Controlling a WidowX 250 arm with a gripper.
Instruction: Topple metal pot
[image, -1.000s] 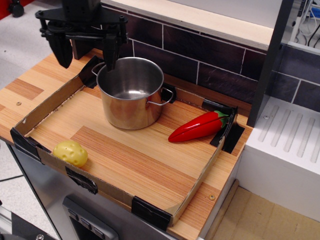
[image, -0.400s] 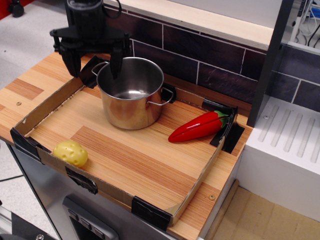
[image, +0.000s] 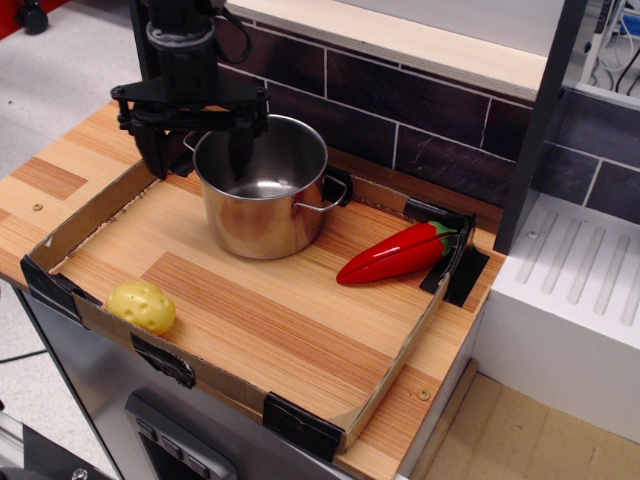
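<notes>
The metal pot (image: 262, 205) stands upright at the back left of the cardboard tray (image: 385, 385). It is shiny steel with wire loop handles and has no lid. My black gripper (image: 198, 158) is open and hangs over the pot's left rim. One finger (image: 241, 152) reaches down inside the pot. The other finger (image: 157, 150) is outside it to the left. The pot's left wall and left handle sit between the two fingers. I cannot tell whether a finger touches the pot.
A red toy pepper (image: 395, 254) lies right of the pot. A yellow toy potato (image: 142, 306) lies at the tray's front left. A dark tiled wall (image: 420, 110) runs behind. A white sink drainer (image: 575, 290) stands to the right.
My gripper has moved right and down, from above and left of the pot to straddling its left rim, one finger now lower inside. The pot has not moved.
</notes>
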